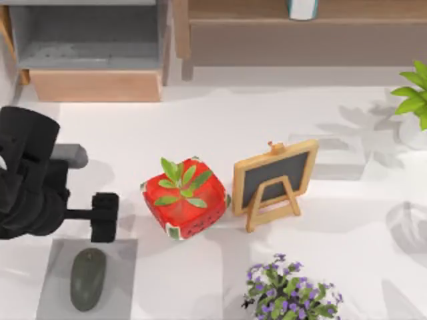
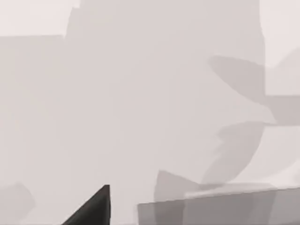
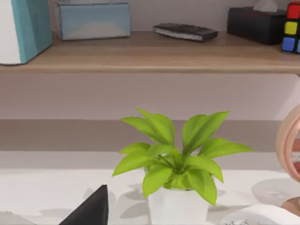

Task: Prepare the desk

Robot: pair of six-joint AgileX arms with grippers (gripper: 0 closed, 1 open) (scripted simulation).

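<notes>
Risk assessment, taken from the near edge outward. Closest in the top view, a grey mat (image 1: 117,293) lies on the desk (image 1: 200,127) at the left, carrying a dark mouse (image 1: 88,279); a purple-flowered plant (image 1: 288,295) stands at the near edge right of centre. The left gripper (image 1: 105,217) hangs just beyond the mat's far edge, beside the red watermelon-patterned block (image 1: 185,199) and apart from it; whether its fingers are apart or together I cannot tell. The left wrist view gives bare white desk surface and a grey slab edge, so nothing is seen held. Judged hazard one: a reach toward the block at this low height could strike its near wall and shove it into the small chalkboard easel (image 1: 273,181), which stands just beside it and looks light enough to topple. Hazard two: a descent toward the mouse could drag the mat. Farther back, the light-wood shelf unit (image 1: 93,47) lines the rear of the desk. The right arm appears parked; its wrist view faces a green leafy plant in a white pot (image 3: 176,180) before a shelf board (image 3: 150,54), and an unguarded sweep could tip that plant.
</notes>
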